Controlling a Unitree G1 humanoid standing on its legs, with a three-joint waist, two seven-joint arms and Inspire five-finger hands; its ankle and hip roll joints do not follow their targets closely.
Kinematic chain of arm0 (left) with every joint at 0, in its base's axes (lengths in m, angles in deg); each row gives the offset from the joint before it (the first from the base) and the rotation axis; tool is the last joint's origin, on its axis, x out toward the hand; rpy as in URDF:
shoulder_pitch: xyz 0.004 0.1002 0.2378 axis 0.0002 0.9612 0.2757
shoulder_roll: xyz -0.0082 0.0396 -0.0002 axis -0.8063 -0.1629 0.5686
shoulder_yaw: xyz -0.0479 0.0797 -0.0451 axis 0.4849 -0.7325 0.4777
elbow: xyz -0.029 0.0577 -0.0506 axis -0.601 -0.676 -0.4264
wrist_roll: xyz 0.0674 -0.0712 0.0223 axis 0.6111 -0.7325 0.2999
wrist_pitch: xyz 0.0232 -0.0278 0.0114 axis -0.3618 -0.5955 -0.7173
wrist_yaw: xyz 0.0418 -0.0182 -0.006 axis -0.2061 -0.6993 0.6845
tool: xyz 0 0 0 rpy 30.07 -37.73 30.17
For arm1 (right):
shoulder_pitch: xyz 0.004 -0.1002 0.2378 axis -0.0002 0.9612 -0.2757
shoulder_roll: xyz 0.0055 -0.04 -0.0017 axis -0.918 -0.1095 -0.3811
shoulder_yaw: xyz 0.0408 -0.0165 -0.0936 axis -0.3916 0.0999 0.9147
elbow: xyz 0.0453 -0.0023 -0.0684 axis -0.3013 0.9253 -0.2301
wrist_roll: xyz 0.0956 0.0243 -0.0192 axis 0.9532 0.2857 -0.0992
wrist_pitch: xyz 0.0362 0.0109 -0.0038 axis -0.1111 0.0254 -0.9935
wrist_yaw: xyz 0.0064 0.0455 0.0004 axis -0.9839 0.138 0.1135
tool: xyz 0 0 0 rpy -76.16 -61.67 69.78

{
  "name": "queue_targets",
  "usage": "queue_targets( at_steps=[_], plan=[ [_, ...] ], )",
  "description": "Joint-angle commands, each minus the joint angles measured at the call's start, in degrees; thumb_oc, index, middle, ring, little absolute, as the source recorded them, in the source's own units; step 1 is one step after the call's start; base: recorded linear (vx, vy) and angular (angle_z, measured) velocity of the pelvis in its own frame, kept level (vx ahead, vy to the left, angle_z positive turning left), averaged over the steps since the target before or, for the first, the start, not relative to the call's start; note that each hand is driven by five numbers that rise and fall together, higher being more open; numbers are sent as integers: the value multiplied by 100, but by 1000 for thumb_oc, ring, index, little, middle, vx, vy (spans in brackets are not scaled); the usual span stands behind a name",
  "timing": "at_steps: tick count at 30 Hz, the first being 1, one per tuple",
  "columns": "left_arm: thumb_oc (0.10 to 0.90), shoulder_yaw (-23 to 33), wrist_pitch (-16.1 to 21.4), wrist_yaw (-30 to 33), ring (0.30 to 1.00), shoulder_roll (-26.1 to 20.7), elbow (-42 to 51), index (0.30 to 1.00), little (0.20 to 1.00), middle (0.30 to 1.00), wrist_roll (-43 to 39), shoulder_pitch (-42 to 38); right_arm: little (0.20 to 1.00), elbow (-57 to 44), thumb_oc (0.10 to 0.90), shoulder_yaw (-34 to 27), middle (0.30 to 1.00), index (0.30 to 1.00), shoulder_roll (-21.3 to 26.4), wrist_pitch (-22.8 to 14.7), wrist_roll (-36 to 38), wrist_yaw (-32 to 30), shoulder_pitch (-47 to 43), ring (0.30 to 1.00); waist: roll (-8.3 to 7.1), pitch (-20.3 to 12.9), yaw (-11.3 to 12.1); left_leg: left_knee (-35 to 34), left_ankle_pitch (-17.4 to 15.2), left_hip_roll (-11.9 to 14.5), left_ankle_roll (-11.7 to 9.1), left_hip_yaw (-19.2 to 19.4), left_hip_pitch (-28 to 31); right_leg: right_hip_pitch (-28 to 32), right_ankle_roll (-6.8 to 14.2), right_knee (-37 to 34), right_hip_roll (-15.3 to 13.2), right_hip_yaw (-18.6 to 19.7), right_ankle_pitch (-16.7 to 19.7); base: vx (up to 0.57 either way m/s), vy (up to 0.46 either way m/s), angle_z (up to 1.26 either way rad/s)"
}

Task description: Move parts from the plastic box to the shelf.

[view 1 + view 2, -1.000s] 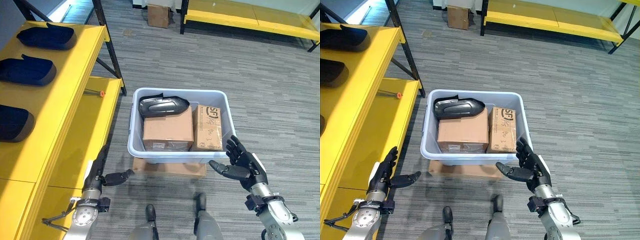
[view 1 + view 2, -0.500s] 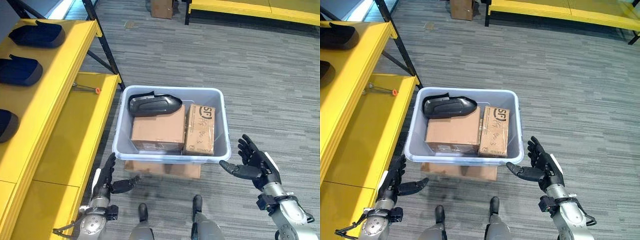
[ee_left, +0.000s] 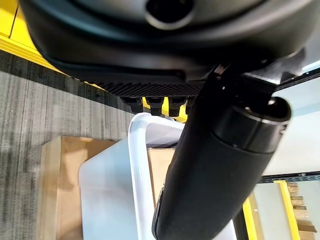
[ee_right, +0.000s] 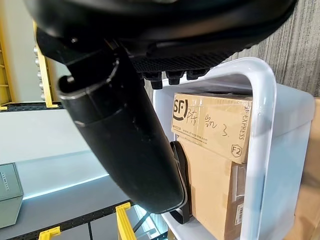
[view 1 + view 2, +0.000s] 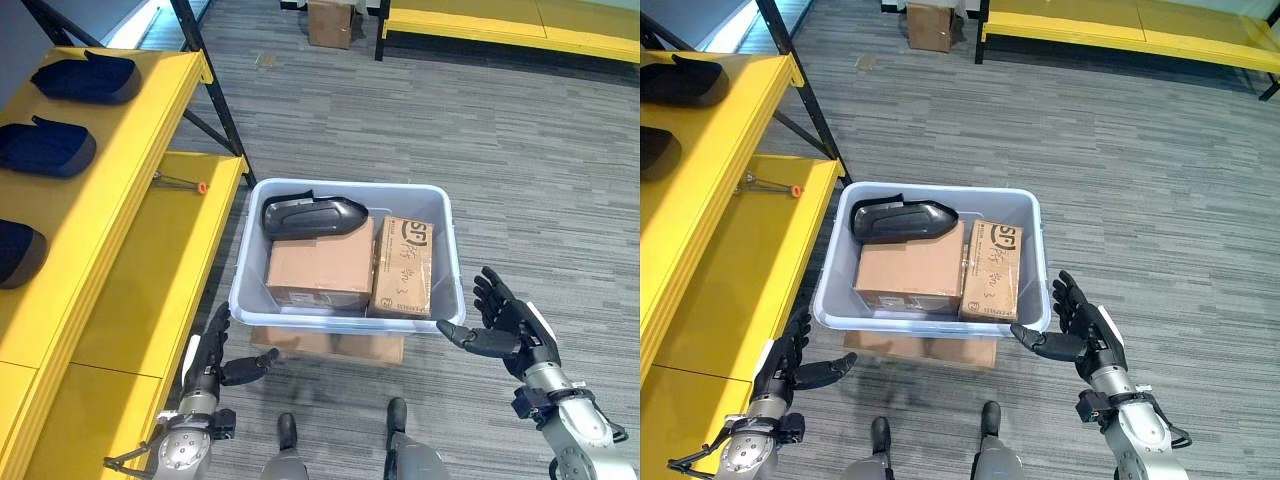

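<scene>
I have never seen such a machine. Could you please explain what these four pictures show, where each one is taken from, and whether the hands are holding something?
This is a humanoid robot with two arms. Two pictures come from cameras in its head, looking down; the other two come from cameras on its wrists, very close to each hand.

On the floor stands a pale plastic box, resting on a cardboard box. Inside it lie a large cardboard box, a smaller cardboard box and, on top, a dark moulded part.

To the robot's left is a yellow shelf, with dark blue parts on its upper level.

The left hand and the right hand are open beside the plastic box, one on each side. They hold nothing.
</scene>
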Motion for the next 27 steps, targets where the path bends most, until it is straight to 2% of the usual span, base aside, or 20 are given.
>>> queue_targets(
  at_steps=[1, 2, 3, 4, 5, 7, 8, 10, 11, 13, 14, 15, 16, 17, 18, 19, 22, 27],
  plan=[
    [900, 429, 394, -56, 1000, -301, 548, 1000, 1000, 1000, -67, -2, 1000, -726, 900, -302, 1000, 1000, 353, -483, 6, 75, -82, 1000, -179, -383, 14, 269, 93, 532, -203, 26, 64, -79, -197, 957, 108, 158, -1114, 20, -165, -4],
    [900, 433, 391, -66, 1000, -294, 548, 1000, 1000, 1000, -74, 2, 1000, -730, 900, -301, 1000, 1000, 363, -479, 20, 75, -82, 1000, -174, -372, 17, 396, 155, 563, -214, 11, 40, -49, -235, 961, 141, 167, -1150, -1, -185, -3],
    [900, 458, 375, -53, 1000, -248, 556, 1000, 1000, 1000, -114, 5, 1000, -719, 900, -296, 1000, 1000, 393, -500, 48, 76, -98, 1000, -201, -282, 79, 989, 436, 606, -235, -157, -140, 82, -383, 917, 250, 205, -1217, -11, -182, -3],
    [900, 460, 374, -53, 1000, -248, 557, 1000, 1000, 1000, -114, -1, 1000, -717, 900, -298, 1000, 1000, 392, -501, 49, 76, -104, 1000, -197, -288, 70, 999, 453, 609, -235, -174, -174, 71, -388, 896, 256, 193, -1188, -21, -183, -8],
    [900, 460, 371, -64, 1000, -229, 570, 1000, 1000, 1000, -133, 2, 1000, -701, 900, -302, 1000, 1000, 391, -509, 60, 62, -99, 1000, -201, -246, 110, 1200, 644, 589, -228, -265, -305, 122, -452, 852, 280, 179, -1201, -49, -110, -7],
    [900, 475, 376, -58, 1000, -256, 641, 1000, 1000, 1000, -107, -10, 1000, -677, 900, -310, 1000, 1000, 448, -533, 73, 56, -143, 1000, -289, -81, 213, 1990, 857, 378, -191, -672, -694, 211, -572, 818, 285, 172, -1226, -59, -186, -9],
    [900, 489, 351, -46, 1000, -217, 639, 1000, 1000, 1000, -98, -24, 1000, -651, 900, -325, 1000, 1000, 443, -535, 42, 24, -152, 1000, -319, -51, 248, 1959, 791, 304, -131, -780, -902, 264, -566, 791, 271, 155, -1290, 14, -105, -2],
    [900, 505, 347, -43, 1000, -186, 650, 1000, 1000, 1000, -120, -16, 1000, -657, 900, -358, 1000, 1000, 423, -534, 43, -9, -139, 1000, -296, -71, 232, 1636, 782, 400, -136, -717, -925, 291, -523, 788, 260, 139, -1343, 81, 12, 14],
    [900, 506, 352, -12, 1000, -169, 650, 1000, 1000, 1000, -128, -10, 1000, -664, 900, -370, 1000, 1000, 416, -564, 54, -46, -139, 1000, -255, -96, 236, 1104, 826, 543, -145, -668, -941, 315, -476, 807, 264, 154, -1420, 128, 86, 21],
    [900, 453, 368, 26, 1000, -184, 602, 1000, 1000, 1000, -107, -54, 1000, -643, 900, -363, 1000, 1000, 381, -603, 57, -90, -125, 1000, -221, -77, 264, 494, 1001, 657, -249, -674, -1020, 351, -417, 886, 240, 184, -1468, 135, 94, 19],
    [900, 449, 371, 29, 1000, -186, 595, 1000, 1000, 1000, -106, -60, 1000, -642, 900, -364, 1000, 1000, 379, -604, 56, -91, -125, 1000, -225, -79, 264, 451, 1027, 655, -253, -669, -1000, 345, -418, 898, 237, 183, -1478, 165, 124, 6],
    [900, 416, 379, 31, 1000, -196, 539, 1000, 1000, 1000, -79, -119, 1000, -618, 900, -377, 1000, 1000, 316, -641, 61, -130, -100, 1000, -157, -96, 246, -2, 1161, 713, -354, -540, -1073, 387, -331, 968, 204, 190, -1549, 171, 138, -6],
    [900, 418, 385, 16, 1000, -195, 518, 1000, 1000, 1000, -52, -109, 1000, -626, 900, -392, 1000, 1000, 290, -657, 53, -127, -71, 1000, -114, -115, 227, -53, 1180, 724, -380, -471, -1077, 431, -298, 989, 198, 220, -1564, 224, 204, -6],
    [900, 427, 400, 17, 1000, -182, 503, 1000, 1000, 1000, -65, -118, 1000, -633, 900, -388, 1000, 1000, 233, -648, 35, -96, -36, 1000, -76, -158, 191, -31, 1083, 783, -364, -364, -954, 431, -289, 1028, 192, 255, -1585, 254, 278, -10],
    [900, 425, 460, -1, 1000, -174, 520, 1000, 1000, 1000, -73, -75, 1000, -651, 900, -351, 1000, 1000, 88, -642, -41, -58, 24, 1000, -14, -258, 213, -17, 894, 737, -343, -323, -780, 523, -189, 967, 89, 368, -1534, 272, 301, -27],
    [900, 418, 466, -24, 1000, -172, 525, 1000, 1000, 1000, -81, -59, 1000, -686, 900, -354, 1000, 1000, 47, -628, -70, -26, 61, 1000, -14, -299, 201, 72, 836, 720, -340, -238, -765, 578, -160, 898, 19, 368, -1491, 275, 315, -58],
    [900, 402, 499, 18, 1000, -275, 519, 1000, 1000, 1000, -33, -95, 1000, -712, 900, -281, 1000, 1000, -49, -606, -106, -16, 16, 1000, -81, -318, 184, 377, 488, 510, -222, -138, -775, 706, 26, 641, -278, 503, -1267, 152, 247, -54],
    [900, 461, 501, 132, 1000, -466, 553, 1000, 1000, 1000, -36, -190, 1000, -710, 900, -125, 1000, 1000, -124, -562, -148, -39, -144, 1000, -239, -261, 170, 778, 136, 372, -129, 246, -850, 561, 230, 426, -624, 635, -919, 44, 164, -27]
  ],
)
